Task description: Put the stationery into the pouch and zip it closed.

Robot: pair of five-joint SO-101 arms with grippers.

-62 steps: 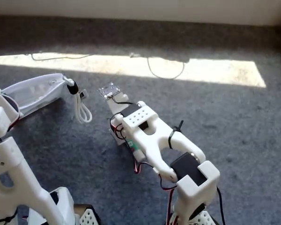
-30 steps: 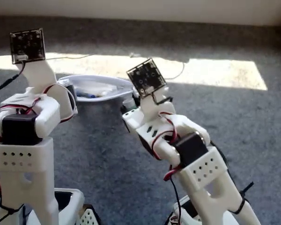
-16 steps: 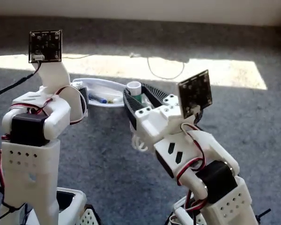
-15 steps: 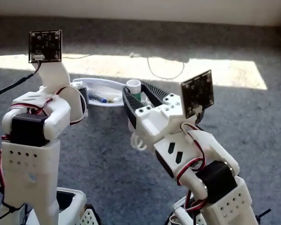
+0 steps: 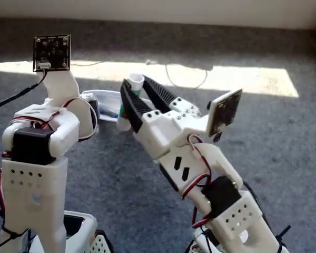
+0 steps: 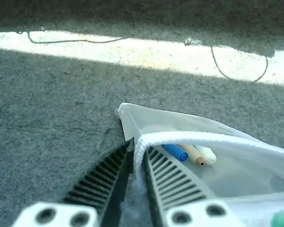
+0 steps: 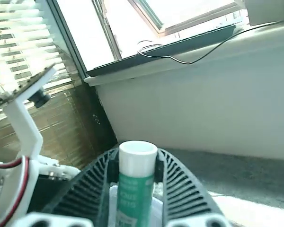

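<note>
The translucent pouch (image 5: 108,98) lies on the grey carpet with its mouth held open. My left gripper (image 5: 93,108) is shut on the pouch's white zipper rim (image 6: 189,138). Inside the pouch (image 6: 217,165) lie a blue pen (image 6: 175,152) and two pale pens (image 6: 202,155). My right gripper (image 5: 135,83) hangs above the pouch's near end, shut on a green glue stick (image 5: 127,100) with a white cap, tilted nearly upright. In the right wrist view the glue stick (image 7: 135,187) stands between the ribbed fingers (image 7: 92,189) of the right gripper (image 7: 136,161).
A bright sunlit strip (image 5: 253,81) crosses the carpet behind the pouch, with a thin cable (image 5: 187,84) looping over it. A pale wall runs along the back. Open carpet lies to the right of the arms.
The right gripper has lifted the glue stick almost straight up. The left arm, which had raised the pouch rim earlier, has held still for the last half second.
</note>
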